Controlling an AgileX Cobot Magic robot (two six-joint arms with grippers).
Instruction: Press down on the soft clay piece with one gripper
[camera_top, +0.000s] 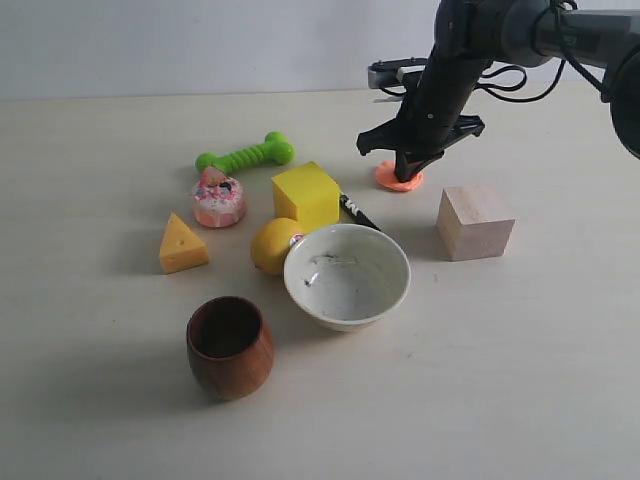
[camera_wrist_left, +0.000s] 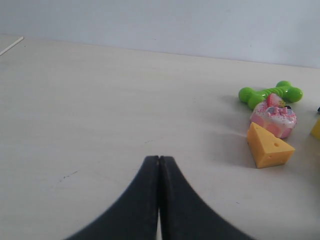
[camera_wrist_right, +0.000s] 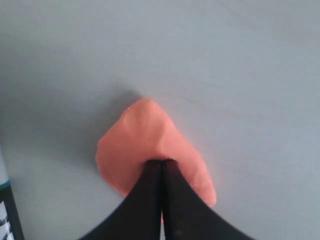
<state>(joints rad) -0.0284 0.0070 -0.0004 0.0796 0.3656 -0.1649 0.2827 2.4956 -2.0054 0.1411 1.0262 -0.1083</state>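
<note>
The soft clay piece (camera_top: 399, 179) is a flat salmon-orange blob on the table, left of the pale wooden cube (camera_top: 475, 222). My right gripper (camera_top: 405, 172) stands on it from above, shut. In the right wrist view the closed black tips (camera_wrist_right: 162, 161) rest on the middle of the clay piece (camera_wrist_right: 145, 145), which spreads out around them. My left gripper (camera_wrist_left: 159, 159) is shut on nothing, above bare table; it does not show in the exterior view.
Left of the clay lie a yellow block (camera_top: 305, 194), green bone toy (camera_top: 245, 155), pink donut toy (camera_top: 218, 200), cheese wedge (camera_top: 182, 244) and lemon (camera_top: 274, 245). A white bowl (camera_top: 347, 275) and brown wooden cup (camera_top: 230, 346) stand nearer the front.
</note>
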